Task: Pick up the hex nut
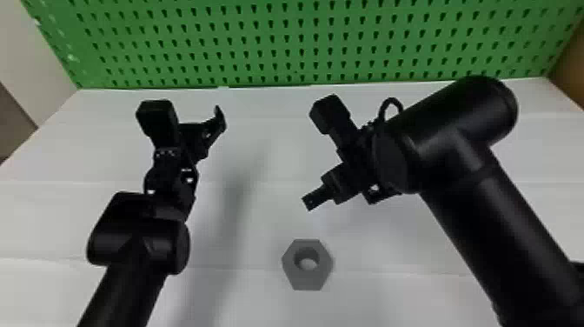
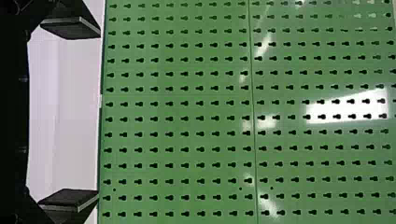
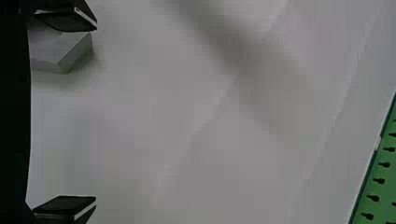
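Observation:
The grey hex nut (image 1: 307,278) lies flat on the white table, below the middle of the head view, its hole facing up. Farther back and to the right, my right gripper (image 1: 315,200) is above the table, apart from the nut. In the right wrist view my right gripper (image 3: 70,112) is open and holds nothing; part of the nut (image 3: 72,50) shows beyond one finger, partly covered by it. My left gripper (image 1: 208,135) stands at the back left, away from the nut. Wide open and without any object is the left gripper (image 2: 70,114) in the left wrist view.
A green pegboard (image 1: 295,43) rises along the back edge of the white table (image 1: 269,208). The right forearm reaches across the table's right side, and the left arm comes in from the bottom left. Dark shadows fall between the arms.

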Motion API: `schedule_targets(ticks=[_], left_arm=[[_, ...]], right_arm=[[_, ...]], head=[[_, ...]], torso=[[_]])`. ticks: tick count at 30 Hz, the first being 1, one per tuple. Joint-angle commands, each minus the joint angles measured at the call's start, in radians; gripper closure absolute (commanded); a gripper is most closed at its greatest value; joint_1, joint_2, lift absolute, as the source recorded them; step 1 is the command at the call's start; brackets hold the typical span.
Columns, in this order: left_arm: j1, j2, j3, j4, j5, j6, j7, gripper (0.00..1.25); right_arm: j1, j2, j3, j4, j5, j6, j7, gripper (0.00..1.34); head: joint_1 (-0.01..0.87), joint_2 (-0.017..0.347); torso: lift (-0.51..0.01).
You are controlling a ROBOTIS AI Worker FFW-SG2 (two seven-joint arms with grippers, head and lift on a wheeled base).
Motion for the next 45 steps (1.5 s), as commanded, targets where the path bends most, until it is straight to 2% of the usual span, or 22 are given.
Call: schedule_targets(ticks=[1,7,14,22,31,45], left_arm=[[-0.002,0.000,0.000,0.001,0.000,0.000,0.000,0.08],[-0.003,0.000,-0.002,0.001,-0.002,0.000,0.000,0.08],[-0.005,0.000,-0.003,0.003,-0.003,0.000,0.000,0.08],[-0.008,0.000,-0.003,0.004,-0.005,0.000,0.000,0.08],[-0.010,0.000,-0.003,0.004,-0.005,0.000,0.000,0.08],[-0.013,0.000,-0.005,0.006,-0.005,0.000,0.000,0.08]], right_arm=[[-0.012,0.001,0.029,0.038,0.000,0.001,0.000,0.00],[-0.032,0.003,0.065,0.091,0.000,0.001,0.000,0.00],[-0.037,0.004,0.082,0.115,-0.003,0.001,0.000,0.00],[-0.063,0.009,0.127,0.189,-0.026,0.001,0.000,0.00],[-0.081,0.013,0.170,0.236,-0.074,0.001,0.000,0.00],[-0.096,0.018,0.210,0.284,-0.089,0.001,0.002,0.00]], head=[[0.785,0.150],[0.785,0.149],[0.785,0.149],[0.785,0.149],[0.785,0.149],[0.785,0.149]], torso=[[-0.081],[-0.081],[-0.081],[-0.081],[-0.081],[-0.081]])
